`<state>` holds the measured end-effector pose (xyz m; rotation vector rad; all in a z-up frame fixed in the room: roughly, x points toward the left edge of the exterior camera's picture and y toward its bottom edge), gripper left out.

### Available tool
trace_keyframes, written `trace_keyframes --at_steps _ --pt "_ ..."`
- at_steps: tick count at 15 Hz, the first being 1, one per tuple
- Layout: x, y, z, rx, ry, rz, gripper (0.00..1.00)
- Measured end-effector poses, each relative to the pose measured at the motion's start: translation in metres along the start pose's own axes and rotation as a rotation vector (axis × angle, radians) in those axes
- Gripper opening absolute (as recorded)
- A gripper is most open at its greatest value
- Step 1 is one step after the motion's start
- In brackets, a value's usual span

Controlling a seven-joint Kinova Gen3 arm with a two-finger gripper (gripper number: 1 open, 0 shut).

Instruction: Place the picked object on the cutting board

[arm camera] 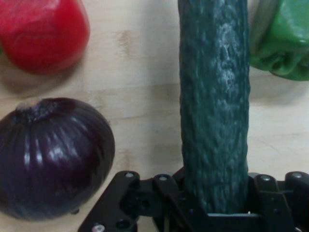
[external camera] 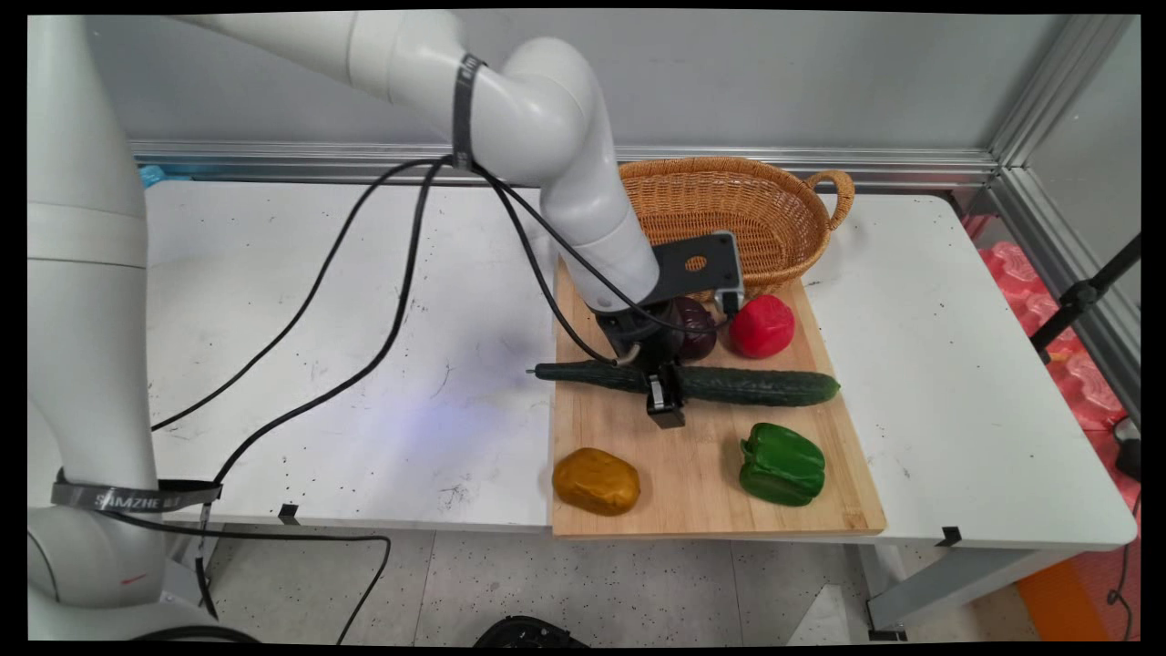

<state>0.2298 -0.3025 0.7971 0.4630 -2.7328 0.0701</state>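
Gripper (external camera: 666, 398) clamped on cucumber (external camera: 765, 385), mid cutting board (external camera: 701, 492). Red onion (arm camera: 50, 154) just beside cucumber; red pepper (external camera: 761, 325) near.

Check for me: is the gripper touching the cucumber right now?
Touching. In the hand view the cucumber runs down between the gripper's linkage with no gap on either side; the main view shows the gripper straddling it.
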Motion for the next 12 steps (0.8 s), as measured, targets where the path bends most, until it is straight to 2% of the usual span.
trace_keyframes --at_steps 3,4,12 --pt "0.002 -0.002 0.009 0.001 -0.004 0.012 0.0" --pt "0.004 -0.003 0.011 0.002 -0.003 0.019 1.0" --pt "0.004 -0.007 -0.002 0.004 0.013 0.058 1.0"
